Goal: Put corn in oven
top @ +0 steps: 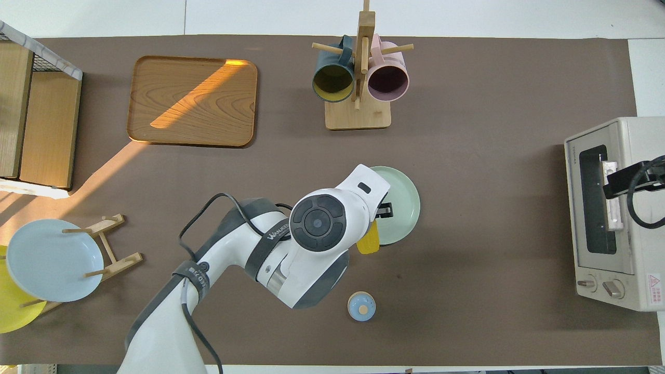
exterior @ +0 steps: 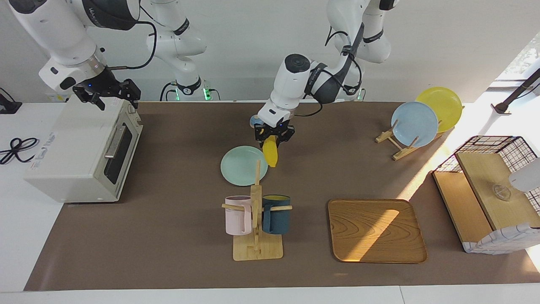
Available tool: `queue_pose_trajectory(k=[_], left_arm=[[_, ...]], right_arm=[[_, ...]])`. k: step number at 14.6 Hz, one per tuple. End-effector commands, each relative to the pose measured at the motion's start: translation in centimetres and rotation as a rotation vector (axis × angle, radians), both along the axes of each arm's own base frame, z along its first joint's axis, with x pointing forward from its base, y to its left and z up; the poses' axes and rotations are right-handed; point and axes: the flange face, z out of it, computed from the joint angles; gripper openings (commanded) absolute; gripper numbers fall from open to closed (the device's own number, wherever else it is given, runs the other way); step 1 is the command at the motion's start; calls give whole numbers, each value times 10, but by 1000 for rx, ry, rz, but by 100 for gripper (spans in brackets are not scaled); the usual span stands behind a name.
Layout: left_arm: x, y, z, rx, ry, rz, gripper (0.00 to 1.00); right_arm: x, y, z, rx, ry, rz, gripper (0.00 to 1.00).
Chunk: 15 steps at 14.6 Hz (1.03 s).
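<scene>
Yellow smooth tapered corn [exterior: 270,155] hangs clamped in left jaws [exterior: 273,136] over mint plate [exterior: 236,169] | right jaws [exterior: 110,96] wide above closed off-white oven [exterior: 80,152], likely for door

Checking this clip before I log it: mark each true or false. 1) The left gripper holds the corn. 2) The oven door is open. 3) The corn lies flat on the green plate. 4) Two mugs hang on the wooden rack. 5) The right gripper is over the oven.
1) True: the left gripper is shut on the corn.
2) False: the oven has its door closed.
3) False: the corn hangs from the gripper, raised over the rim of the green plate.
4) True: a pink mug and a dark blue mug hang on the wooden rack.
5) True: the right gripper waits, open, over the oven.
</scene>
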Motion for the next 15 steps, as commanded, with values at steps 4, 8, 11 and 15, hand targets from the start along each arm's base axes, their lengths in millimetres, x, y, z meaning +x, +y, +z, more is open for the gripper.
queue_pose_trajectory(k=[4,8,11,15], left_arm=[[13,-27,-30,-8,-41,-6,0],[17,-22,-32,-8,-47,4,0],[35,-4,-22,5,-57,32,100],[71,69,51,57,-33,60,100]], right_arm=[[-2,-10,-1,28,13,-13,100],[-6,-29,-22,32,-51,-29,63],[-13,-39,-48,34,-115,-24,0],[-19,-42,-89,6,-170,-11,0]])
